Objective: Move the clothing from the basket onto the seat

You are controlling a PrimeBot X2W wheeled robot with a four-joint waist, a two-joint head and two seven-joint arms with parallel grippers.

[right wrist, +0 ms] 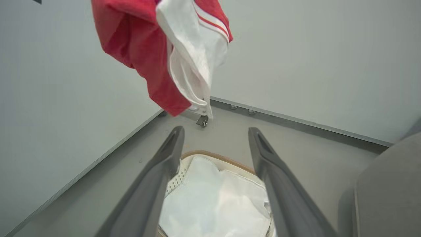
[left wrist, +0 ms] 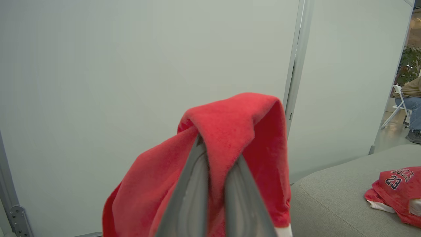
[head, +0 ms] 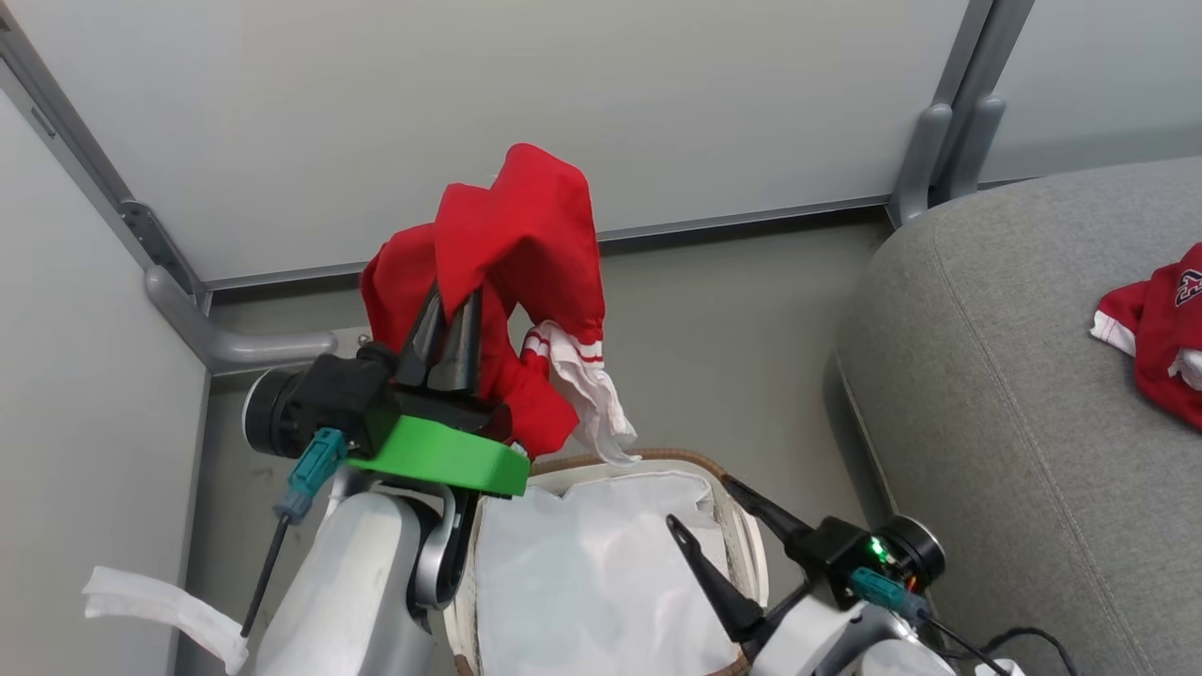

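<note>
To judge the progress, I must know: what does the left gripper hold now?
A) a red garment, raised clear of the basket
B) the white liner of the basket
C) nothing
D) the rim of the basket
A: the jaws of the left gripper are shut on the red garment, which hangs clear of the basket.

We cannot see the tips of the left gripper (left wrist: pixel 218 148) under the red garment (left wrist: pixel 230 121) it pinches. We see the second garment (head: pixel 1160 329), on the seat (head: pixel 986 376), cut by the picture's right edge. The near part of the basket (head: pixel 700 460) is cut off by the picture's bottom edge.
</note>
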